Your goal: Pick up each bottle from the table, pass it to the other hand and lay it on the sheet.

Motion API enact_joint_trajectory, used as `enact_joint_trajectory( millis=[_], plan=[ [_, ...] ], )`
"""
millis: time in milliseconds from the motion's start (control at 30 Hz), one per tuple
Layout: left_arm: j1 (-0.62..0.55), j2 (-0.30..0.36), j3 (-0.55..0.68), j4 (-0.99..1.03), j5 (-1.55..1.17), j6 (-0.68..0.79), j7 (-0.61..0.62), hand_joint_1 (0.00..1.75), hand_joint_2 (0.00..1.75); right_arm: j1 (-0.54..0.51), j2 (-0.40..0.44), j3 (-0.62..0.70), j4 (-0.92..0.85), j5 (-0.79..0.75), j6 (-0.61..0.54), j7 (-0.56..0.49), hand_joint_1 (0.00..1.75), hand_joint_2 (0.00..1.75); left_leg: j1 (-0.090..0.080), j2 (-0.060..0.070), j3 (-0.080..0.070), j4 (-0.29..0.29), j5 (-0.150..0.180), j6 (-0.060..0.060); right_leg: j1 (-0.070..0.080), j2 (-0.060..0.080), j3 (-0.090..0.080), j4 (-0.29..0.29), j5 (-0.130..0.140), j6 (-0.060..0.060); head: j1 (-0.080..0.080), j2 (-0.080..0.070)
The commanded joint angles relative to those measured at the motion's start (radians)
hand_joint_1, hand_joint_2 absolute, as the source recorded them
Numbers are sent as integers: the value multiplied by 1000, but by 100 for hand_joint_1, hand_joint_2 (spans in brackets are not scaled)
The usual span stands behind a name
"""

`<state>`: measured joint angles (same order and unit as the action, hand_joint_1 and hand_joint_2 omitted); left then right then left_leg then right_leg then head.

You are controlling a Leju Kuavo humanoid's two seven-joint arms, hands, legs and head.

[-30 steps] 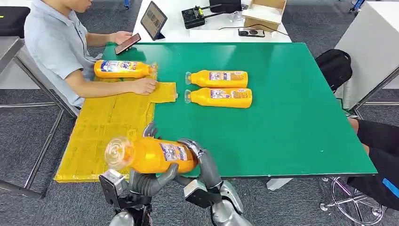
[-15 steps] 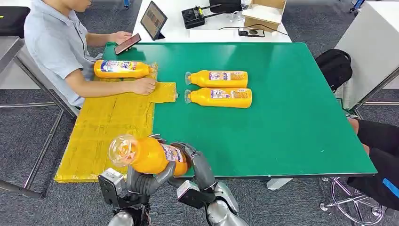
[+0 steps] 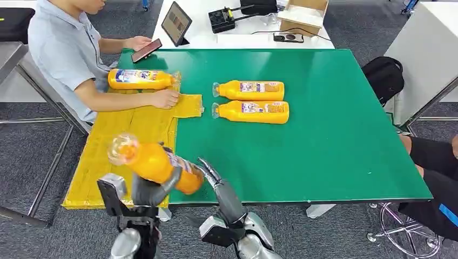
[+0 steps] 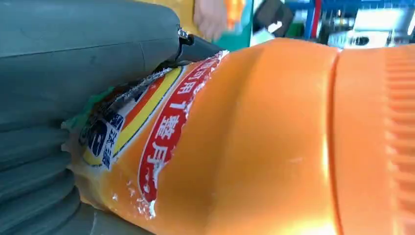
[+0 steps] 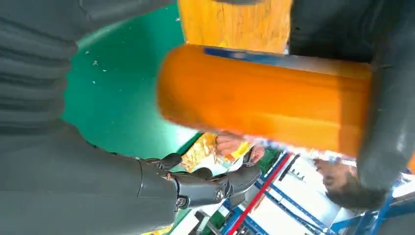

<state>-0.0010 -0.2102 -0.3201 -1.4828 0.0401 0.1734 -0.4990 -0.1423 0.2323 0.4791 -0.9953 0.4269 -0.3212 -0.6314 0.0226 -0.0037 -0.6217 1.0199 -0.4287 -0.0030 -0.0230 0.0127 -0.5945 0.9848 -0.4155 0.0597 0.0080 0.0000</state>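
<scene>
Left hand (image 3: pixel 148 189) grips orange plastic bottle (image 3: pixel 154 163) mid-body, aloft over yellow sheet (image 3: pixel 116 145) at near-left bench (image 3: pixel 335 135) edge | right hand (image 3: pixel 211 175) spread, just beside bottle's base | rigid, smooth, label gives purchase; hold mid-body.

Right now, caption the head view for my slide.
Left hand holds an orange bottle over the yellow sheet; right hand open beside it.

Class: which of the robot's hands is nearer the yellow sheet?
Left. The left hand, gripping a bottle, hangs over the yellow sheet; the right hand is beside it over the green table.
</scene>
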Motion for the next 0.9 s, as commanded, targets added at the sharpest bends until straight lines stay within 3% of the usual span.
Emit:
enact_joint_trajectory(
  millis=[33,200,333,400,667,900],
  plan=[
    [-157,67,183,197,-159,177,-23,175,175,2,-41,-1,32,-16,-19,-22,0,0,0,-1,3,-2,0,1,0,-1,3,-1,0,-1,0,0],
    [-230,127,249,289,-488,354,-4,175,175,-5,-37,-59,65,-32,-21,-44,0,0,0,-1,3,-2,1,1,0,-2,3,-1,0,-2,0,0],
    [-317,195,224,463,-856,457,110,175,175,-22,-27,-74,83,-32,6,-50,0,0,0,-1,5,-3,1,1,0,-2,5,-2,0,-3,0,0],
    [-360,218,208,539,-945,450,147,175,175,-27,-24,-66,86,-29,18,-52,0,0,0,0,11,-5,0,2,2,-3,11,-4,-1,-7,0,0],
    [-490,253,137,767,-1152,382,241,175,175,-19,-27,-44,97,-22,39,-61,0,0,1,-4,2,-1,3,0,1,-5,3,-1,0,-2,1,0],
    [-500,263,111,787,-1207,369,270,175,175,-23,-26,-44,100,-22,51,-61,0,0,1,-1,2,-1,2,0,1,-3,3,0,0,-2,1,0]
  ],
)
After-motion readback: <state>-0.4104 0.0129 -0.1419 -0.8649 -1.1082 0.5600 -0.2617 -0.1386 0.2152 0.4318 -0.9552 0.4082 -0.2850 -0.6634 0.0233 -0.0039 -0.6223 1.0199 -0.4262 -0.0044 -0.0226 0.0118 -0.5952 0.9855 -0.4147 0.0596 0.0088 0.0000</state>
